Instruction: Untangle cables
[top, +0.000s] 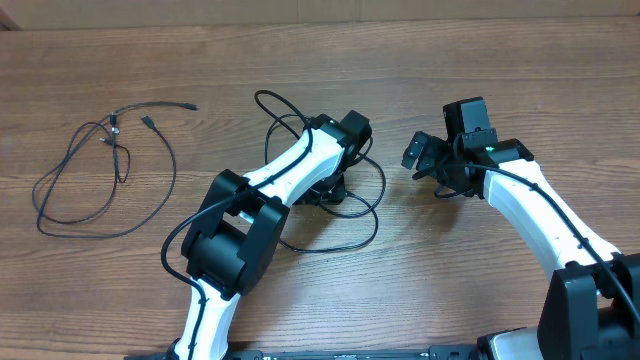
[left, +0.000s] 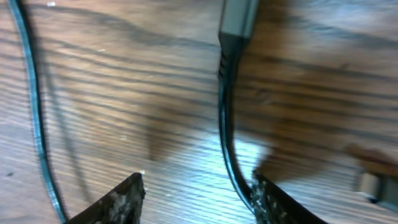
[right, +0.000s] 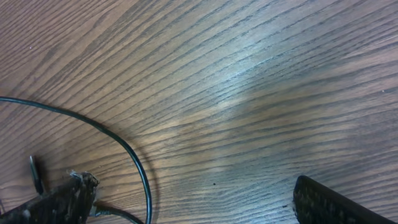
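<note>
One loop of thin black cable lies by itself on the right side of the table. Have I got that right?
Not quite. The overhead view shows that loop of cable lying by itself on the left side of the table, not the right.

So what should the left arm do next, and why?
Probably close the left fingers on the cable. They stand apart, low over the table, and the cable with its grey plug runs between them, right beside one finger, so a squeeze might catch it.
</note>
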